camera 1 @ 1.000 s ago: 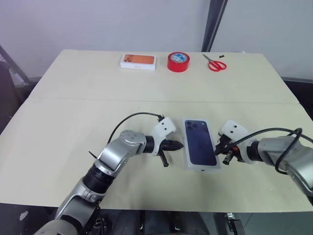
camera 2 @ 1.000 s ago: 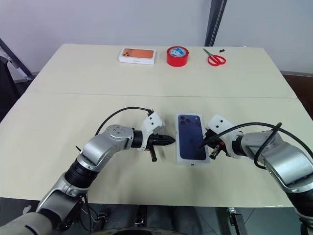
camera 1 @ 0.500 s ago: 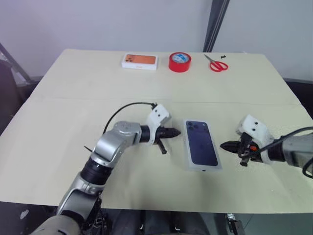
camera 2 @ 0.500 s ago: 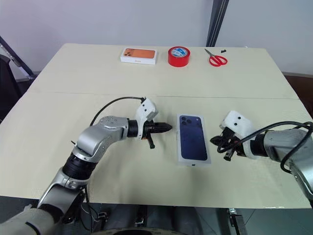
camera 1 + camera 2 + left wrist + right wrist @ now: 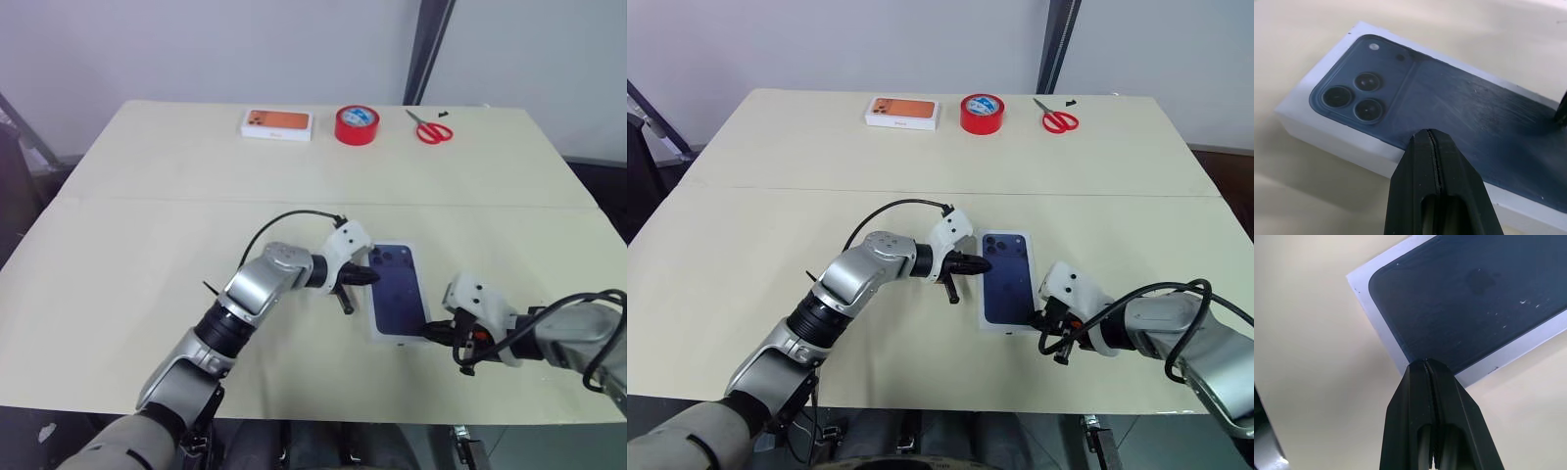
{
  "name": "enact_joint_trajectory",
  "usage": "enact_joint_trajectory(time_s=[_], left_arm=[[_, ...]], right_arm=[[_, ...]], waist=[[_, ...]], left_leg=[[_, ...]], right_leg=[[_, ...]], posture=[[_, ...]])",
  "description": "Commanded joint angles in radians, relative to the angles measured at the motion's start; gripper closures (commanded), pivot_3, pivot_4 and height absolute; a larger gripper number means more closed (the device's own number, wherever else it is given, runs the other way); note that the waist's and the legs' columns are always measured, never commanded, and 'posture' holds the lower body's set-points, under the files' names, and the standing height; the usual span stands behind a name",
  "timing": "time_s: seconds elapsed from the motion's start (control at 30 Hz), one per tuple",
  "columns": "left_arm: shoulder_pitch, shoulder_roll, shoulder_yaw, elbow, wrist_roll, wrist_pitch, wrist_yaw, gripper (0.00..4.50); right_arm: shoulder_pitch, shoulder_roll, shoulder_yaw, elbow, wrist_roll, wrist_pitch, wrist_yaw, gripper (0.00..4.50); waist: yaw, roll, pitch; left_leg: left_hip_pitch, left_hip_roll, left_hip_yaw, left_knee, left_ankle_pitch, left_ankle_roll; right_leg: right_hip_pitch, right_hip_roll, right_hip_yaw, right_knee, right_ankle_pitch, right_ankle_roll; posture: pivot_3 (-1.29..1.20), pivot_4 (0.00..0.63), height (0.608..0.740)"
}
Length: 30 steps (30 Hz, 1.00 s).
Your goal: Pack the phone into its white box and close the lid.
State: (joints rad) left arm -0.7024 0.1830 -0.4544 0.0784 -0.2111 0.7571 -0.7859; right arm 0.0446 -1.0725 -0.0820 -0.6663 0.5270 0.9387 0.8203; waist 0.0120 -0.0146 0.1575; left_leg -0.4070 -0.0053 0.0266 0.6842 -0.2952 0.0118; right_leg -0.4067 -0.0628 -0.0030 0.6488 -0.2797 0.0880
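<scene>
The dark navy phone (image 5: 398, 289) is a picture on the closed lid of the shallow white box (image 5: 397, 339) near the table's front, its camera cluster at the far end. My left gripper (image 5: 372, 277) is shut, its tip at the box's left edge beside the camera cluster (image 5: 1354, 95). My right gripper (image 5: 428, 331) is shut too, its tip at the box's near right corner. In the right wrist view the shut fingertips (image 5: 1425, 363) meet the white rim (image 5: 1376, 318). Neither gripper holds anything. The lid is on the box.
At the table's far edge lie a white box with an orange picture (image 5: 276, 123), a red tape roll (image 5: 357, 124) and red scissors (image 5: 429, 127). A seam crosses the tan table (image 5: 127, 255). Black cables loop off both wrists.
My left gripper has moved right, up to the box's left edge. My right gripper drew away from the box's right side, then came back lower, to its near right corner.
</scene>
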Motion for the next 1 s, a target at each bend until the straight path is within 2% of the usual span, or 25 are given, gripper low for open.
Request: enact_joint_trajectory(time_s=[0.03, 0.17, 0.3, 0.47, 0.67, 0.83, 1.0], left_arm=[[0.008, -0.006, 0.003, 0.001, 0.009, -0.005, 0.005, 4.5], [0.024, -0.013, 0.166, -0.062, -0.045, -0.065, 0.058, 4.5], [0.056, 0.045, 0.312, -0.18, -0.076, -0.05, 0.123, 4.5], [0.19, 0.189, 0.486, -0.342, -0.115, -0.03, 0.145, 4.5], [0.398, 0.317, 0.628, -0.403, -0.121, -0.063, 0.149, 4.5], [0.482, 0.347, 0.665, -0.434, -0.127, -0.081, 0.172, 4.5], [0.504, 0.344, 0.674, -0.45, -0.137, -0.086, 0.195, 4.5]], right_arm=[[0.0, 0.012, 0.021, 0.004, -0.025, -0.007, -0.023, 4.45], [-0.109, 0.115, -0.093, 0.064, 0.03, -0.047, -0.065, 4.45], [-0.206, 0.17, -0.168, 0.222, 0.013, -0.121, -0.08, 4.45], [-0.32, 0.193, -0.174, 0.436, -0.004, -0.207, -0.051, 4.45], [-0.424, 0.192, -0.134, 0.593, -0.009, -0.28, 0.045, 4.45], [-0.447, 0.177, -0.111, 0.627, -0.004, -0.284, 0.122, 4.45], [-0.459, 0.171, -0.081, 0.632, -0.012, -0.285, 0.172, 4.45]], waist=[[0.0, 0.0, 0.0], [-0.004, 0.0, 0.0], [-0.001, 0.0, 0.0], [-0.005, 0.001, 0.0], [-0.002, 0.001, 0.001], [0.003, 0.002, 0.001], [-0.001, 0.002, 0.001]], left_leg=[[0.0, 0.0, 0.0, 0.0, 0.0, 0.0], [0.0, 0.0, 0.0, 0.0, 0.0, 0.0], [-0.001, 0.0, 0.0, 0.0, 0.001, -0.001], [-0.001, 0.0, 0.0, -0.001, 0.001, -0.002], [-0.001, 0.0, 0.0, -0.001, 0.001, -0.002], [-0.001, 0.0, 0.0, -0.002, 0.001, -0.002], [-0.001, 0.0, 0.0, -0.002, 0.001, -0.002]], right_leg=[[0.0, 0.0, 0.0, 0.0, 0.0, 0.0], [0.0, 0.0, 0.0, 0.0, 0.0, 0.0], [-0.002, 0.0, 0.0, 0.002, 0.0, 0.0], [-0.002, -0.001, 0.0, 0.001, 0.0, 0.0], [-0.002, -0.001, 0.0, 0.001, 0.0, 0.0], [-0.003, -0.002, 0.0, 0.001, 0.0, 0.0], [-0.003, -0.003, 0.0, 0.0, 0.0, 0.0]], posture=[[0.0, 0.15, 0.725], [0.0, 0.15, 0.725], [0.0, 0.15, 0.725], [0.0, 0.15, 0.725], [0.0, 0.15, 0.725], [0.0, 0.15, 0.725], [0.0, 0.15, 0.725]])
